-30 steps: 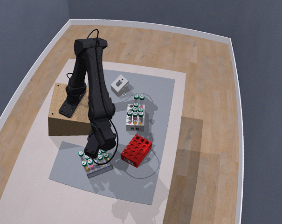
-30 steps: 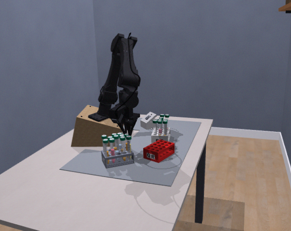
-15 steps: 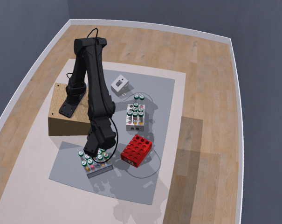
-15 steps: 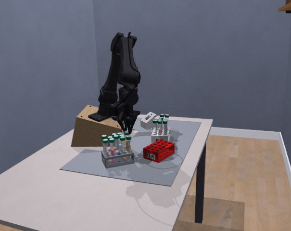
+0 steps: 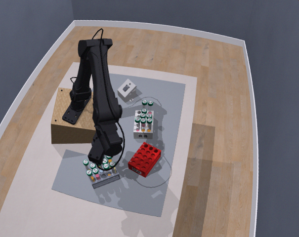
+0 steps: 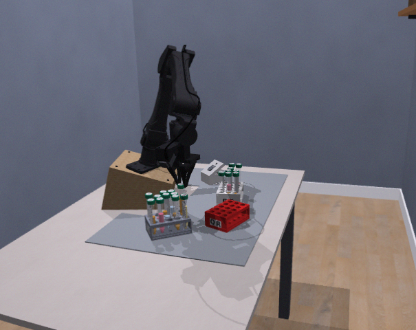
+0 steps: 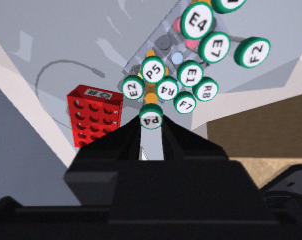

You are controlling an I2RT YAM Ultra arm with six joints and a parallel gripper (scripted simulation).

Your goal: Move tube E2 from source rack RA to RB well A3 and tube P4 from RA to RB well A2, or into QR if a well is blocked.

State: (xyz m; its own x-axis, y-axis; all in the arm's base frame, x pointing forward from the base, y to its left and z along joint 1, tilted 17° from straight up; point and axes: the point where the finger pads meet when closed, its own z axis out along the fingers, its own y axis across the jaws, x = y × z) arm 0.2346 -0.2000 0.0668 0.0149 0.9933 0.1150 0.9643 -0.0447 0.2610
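Observation:
My gripper is shut on the green cap of tube P4. It holds the tube upright, raised a little above the other caps, at the far right corner of the grey rack RA. Tube E2 stands in RA just beside P4, with P5 and R4 close by. The white rack RB stands further out and holds several capped tubes. In the top view the arm hides the fingers.
The red rack QR stands empty between RA and RB. The white DONE box sits behind RB. The arm's wooden base block is left of RA. The shadow of the arm's cable loops on the mat around QR.

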